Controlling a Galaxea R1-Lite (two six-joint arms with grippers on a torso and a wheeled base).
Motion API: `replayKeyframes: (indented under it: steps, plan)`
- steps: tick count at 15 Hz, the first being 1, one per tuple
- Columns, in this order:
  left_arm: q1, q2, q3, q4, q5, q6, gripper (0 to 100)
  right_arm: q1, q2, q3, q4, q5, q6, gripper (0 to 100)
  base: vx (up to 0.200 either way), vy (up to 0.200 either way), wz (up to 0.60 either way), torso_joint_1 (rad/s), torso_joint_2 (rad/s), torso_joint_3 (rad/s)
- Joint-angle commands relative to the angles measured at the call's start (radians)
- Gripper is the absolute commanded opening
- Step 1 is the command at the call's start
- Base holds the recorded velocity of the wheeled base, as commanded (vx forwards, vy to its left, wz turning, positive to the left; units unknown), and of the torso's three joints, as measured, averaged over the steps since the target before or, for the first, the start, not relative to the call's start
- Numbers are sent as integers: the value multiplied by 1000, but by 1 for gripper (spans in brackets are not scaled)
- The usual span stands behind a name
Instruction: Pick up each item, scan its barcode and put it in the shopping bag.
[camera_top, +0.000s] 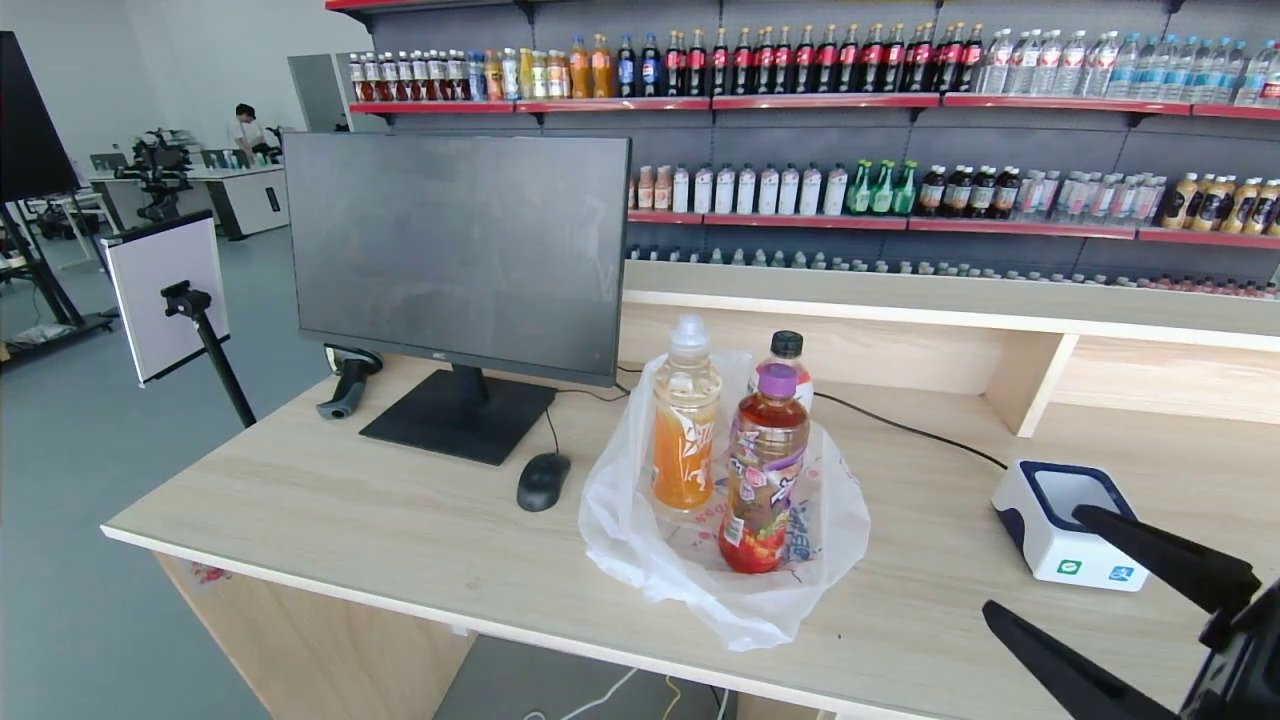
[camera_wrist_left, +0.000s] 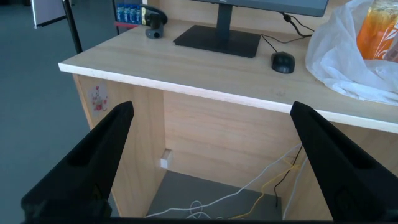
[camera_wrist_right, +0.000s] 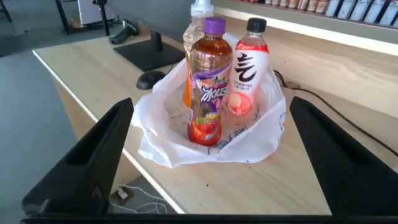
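Note:
Three bottles stand upright inside a white plastic shopping bag (camera_top: 640, 520) that lies spread on the wooden counter (camera_top: 350, 510). They are an orange drink (camera_top: 685, 440), a red tea with a purple cap (camera_top: 762, 490) and a pink bottle with a black cap (camera_top: 790, 362). A white and blue barcode scanner (camera_top: 1050, 540) sits to the bag's right. My right gripper (camera_top: 1030, 560) hangs open and holds nothing in front of the scanner, facing the bottles (camera_wrist_right: 208, 93). My left gripper (camera_wrist_left: 211, 109) is open and holds nothing, low in front of the counter's near edge, left of the bag (camera_wrist_left: 348, 56).
On the counter's left part stand a monitor (camera_top: 460, 250), a black mouse (camera_top: 543, 480) and a handheld scanner (camera_top: 345, 385). A black cable (camera_top: 910, 430) runs behind the bag. A raised wooden ledge (camera_top: 950, 300) and drink shelves (camera_top: 900, 100) close the far side.

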Motion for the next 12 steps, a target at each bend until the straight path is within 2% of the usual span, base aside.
replayKeyframes:
  steps: [1, 3, 4, 7, 8, 9, 10, 11, 12]
  plan:
    - [2, 1, 0, 0, 0, -4, 100, 19, -634, 14, 732, 176, -104, 100, 0, 0, 0, 0, 0, 0]
    - [2, 1, 0, 0, 2, -15, 100, 19, -875, -2, 1077, 180, -95, 100, 0, 0, 0, 0, 0, 0]
    - [2, 1, 0, 0, 2, -15, 100, 19, -906, -11, 1116, 184, -78, 100, 0, 0, 0, 0, 0, 0]
    - [2, 1, 0, 0, 2, -19, 100, 20, -918, 15, 1077, 184, -18, 100, 0, 0, 0, 0, 0, 0]
    - [2, 1, 0, 0, 2, -19, 100, -6, -929, 15, 1080, 162, 22, 100, 0, 0, 0, 0, 0, 0]
    - [2, 1, 0, 0, 2, -21, 100, -56, -936, 15, 1083, 150, 27, 100, 0, 0, 0, 0, 0, 0]
    - [2, 1, 0, 0, 2, -22, 100, -244, -939, 15, 1083, 148, 27, 100, 0, 0, 0, 0, 0, 0]
    - [2, 1, 0, 0, 2, -22, 100, -325, -941, 15, 1083, 148, 30, 100, 0, 0, 0, 0, 0, 0]
    - [2, 1, 0, 0, 2, -22, 100, -449, -958, 15, 1083, 148, 30, 100, 0, 0, 0, 0, 0, 0]
